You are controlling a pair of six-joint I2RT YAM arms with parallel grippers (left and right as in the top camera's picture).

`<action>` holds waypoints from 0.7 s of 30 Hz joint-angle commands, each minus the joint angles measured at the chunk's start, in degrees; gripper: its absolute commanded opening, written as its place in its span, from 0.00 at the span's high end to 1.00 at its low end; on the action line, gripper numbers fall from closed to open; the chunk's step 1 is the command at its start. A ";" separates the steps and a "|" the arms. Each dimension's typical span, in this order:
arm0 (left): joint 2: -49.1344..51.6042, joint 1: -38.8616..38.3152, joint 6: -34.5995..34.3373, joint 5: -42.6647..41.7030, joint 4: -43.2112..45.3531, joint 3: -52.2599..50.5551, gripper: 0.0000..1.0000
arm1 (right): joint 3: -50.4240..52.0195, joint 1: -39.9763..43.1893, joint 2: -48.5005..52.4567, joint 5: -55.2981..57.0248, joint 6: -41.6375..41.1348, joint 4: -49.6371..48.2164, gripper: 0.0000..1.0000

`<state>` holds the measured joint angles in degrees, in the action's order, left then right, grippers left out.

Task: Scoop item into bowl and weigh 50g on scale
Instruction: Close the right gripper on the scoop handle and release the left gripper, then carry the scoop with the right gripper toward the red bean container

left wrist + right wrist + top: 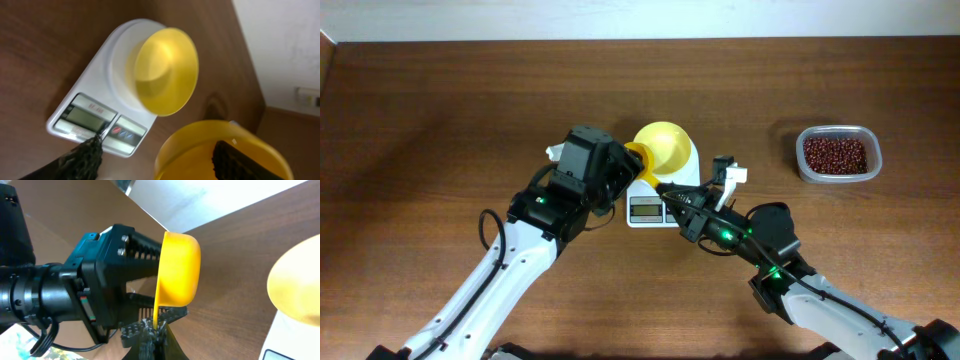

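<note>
bowl (665, 148) on scale (645, 210) | left fingers (82, 159) apart | right fingers (137, 336) apparently pinching scoop (177, 270)

A dark brown wooden table (410, 110) meets a pale wall (640, 15) behind.

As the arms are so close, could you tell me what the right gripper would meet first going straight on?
The left gripper: it stands open right behind the scoop that the right gripper pinches, though depth is unclear.

Left gripper (625, 167), right gripper (666, 190) and scoop (638, 154) crowd the scale (645, 209); table (750, 105) towards the tub (874, 150) lies free.
</note>
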<state>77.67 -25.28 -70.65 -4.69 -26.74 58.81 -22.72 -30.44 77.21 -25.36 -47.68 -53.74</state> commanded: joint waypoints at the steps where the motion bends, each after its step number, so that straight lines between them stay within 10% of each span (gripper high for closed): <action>1: -0.76 -0.24 0.39 1.49 1.88 0.52 0.20 | -0.87 -0.24 0.13 -1.18 0.46 -1.27 0.96; 13: -0.76 -0.17 0.83 3.19 4.76 0.55 0.01 | -0.87 -0.17 0.13 -0.92 0.52 -4.26 0.96; 21: -0.79 -0.20 26.99 -8.50 19.74 0.55 0.01 | -0.87 2.45 0.15 -0.96 0.68 -4.24 0.96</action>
<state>77.67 -25.47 -57.39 -8.27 -11.25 58.74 -23.16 -27.64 77.21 -23.38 -47.57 -58.43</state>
